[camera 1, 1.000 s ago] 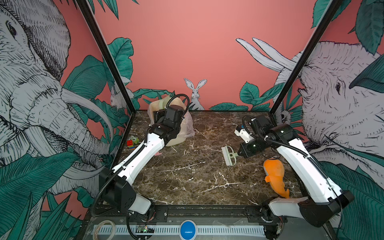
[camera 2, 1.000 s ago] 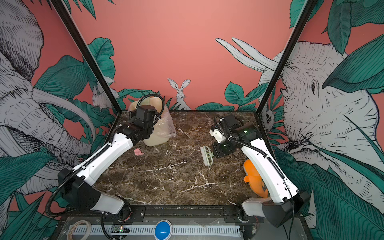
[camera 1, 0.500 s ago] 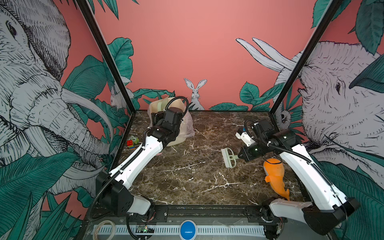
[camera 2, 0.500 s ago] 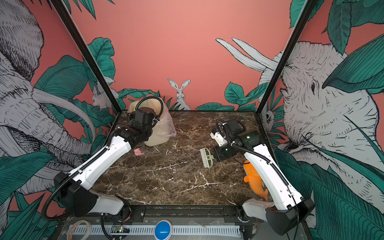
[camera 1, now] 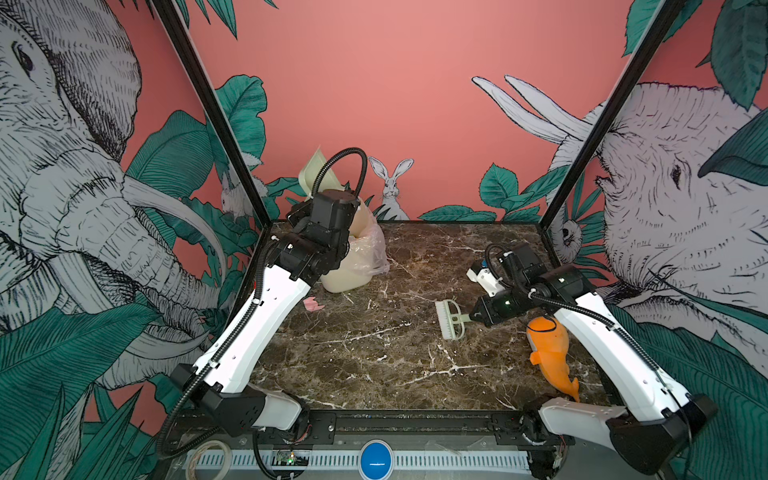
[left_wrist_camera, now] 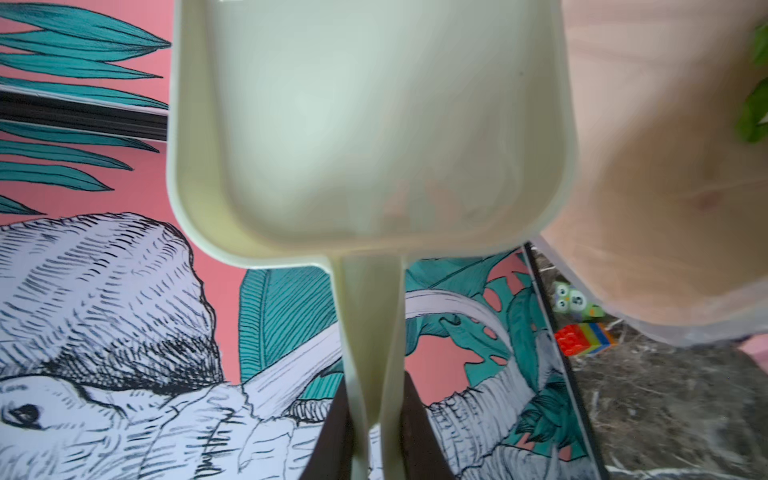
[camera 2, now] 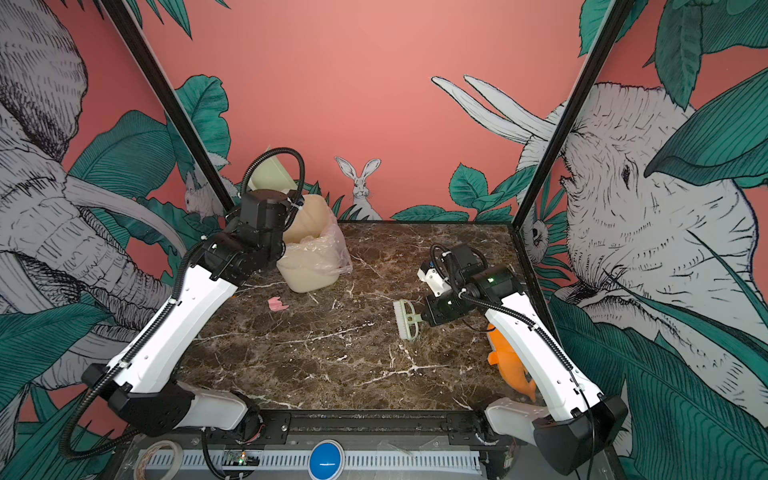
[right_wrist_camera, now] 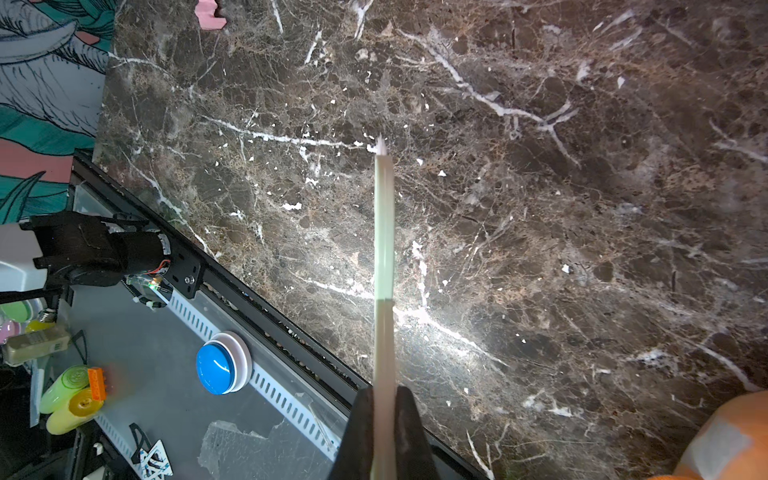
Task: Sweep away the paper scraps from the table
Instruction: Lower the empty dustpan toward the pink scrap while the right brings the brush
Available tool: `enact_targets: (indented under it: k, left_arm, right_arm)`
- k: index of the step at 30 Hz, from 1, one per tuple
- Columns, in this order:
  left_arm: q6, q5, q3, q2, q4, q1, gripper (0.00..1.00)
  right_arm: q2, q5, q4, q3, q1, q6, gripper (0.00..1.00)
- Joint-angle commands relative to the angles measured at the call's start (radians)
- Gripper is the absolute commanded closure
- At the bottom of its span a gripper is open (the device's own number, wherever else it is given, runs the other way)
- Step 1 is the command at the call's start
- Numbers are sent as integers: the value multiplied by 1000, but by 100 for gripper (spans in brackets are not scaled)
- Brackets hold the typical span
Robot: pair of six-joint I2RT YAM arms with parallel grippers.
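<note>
One pale pink paper scrap (camera 1: 312,304) (camera 2: 277,304) (right_wrist_camera: 210,14) lies on the table (camera 1: 374,365) (camera 2: 311,365) in front of the bin. My left gripper (left_wrist_camera: 374,415) is shut on the handle of a cream dustpan (left_wrist_camera: 365,124) (camera 1: 316,174) (camera 2: 270,174). The pan is raised and tipped up beside the cream bin (camera 1: 353,266) (camera 2: 309,266) (left_wrist_camera: 665,166), and looks empty. My right gripper (right_wrist_camera: 384,415) (camera 1: 473,318) (camera 2: 426,318) is shut on the handle of a pale green brush (camera 1: 449,320) (camera 2: 406,320) (right_wrist_camera: 384,249) at mid-right, held over bare marble.
The bin, lined with a clear bag, stands at the back left corner. An orange fish toy (camera 1: 550,353) (camera 2: 511,365) (right_wrist_camera: 727,440) lies by the right edge under my right arm. Coloured toy blocks (left_wrist_camera: 584,338) and an owl toy (left_wrist_camera: 571,299) sit at the left edge beside the bin.
My left arm has lifted the dustpan and tipped it upright above the bin. The right gripper and brush have drifted slightly toward the front.
</note>
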Motion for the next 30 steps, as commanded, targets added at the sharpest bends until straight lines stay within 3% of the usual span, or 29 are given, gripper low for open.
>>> enact_targets:
  k: [1, 6, 11, 22, 30]
  left_arm:
    - [-326, 135, 9, -67, -236, -36, 91]
    - [-578, 309, -97, -191, -315, -49, 90]
    - [-696, 425, -261, -317, -290, -52, 89]
    - [-706, 471, -379, -405, -254, -52, 90]
    - [-687, 464, -394, -434, -242, -52, 90]
  right_arm:
    - [9, -29, 83, -30, 48, 55, 100]
    - [38, -37, 209, -63, 160, 149, 100]
    - [90, -77, 469, -133, 277, 296, 100]
    - [358, -112, 977, -131, 434, 561, 100]
    - [597, -119, 1512, -156, 473, 936, 100]
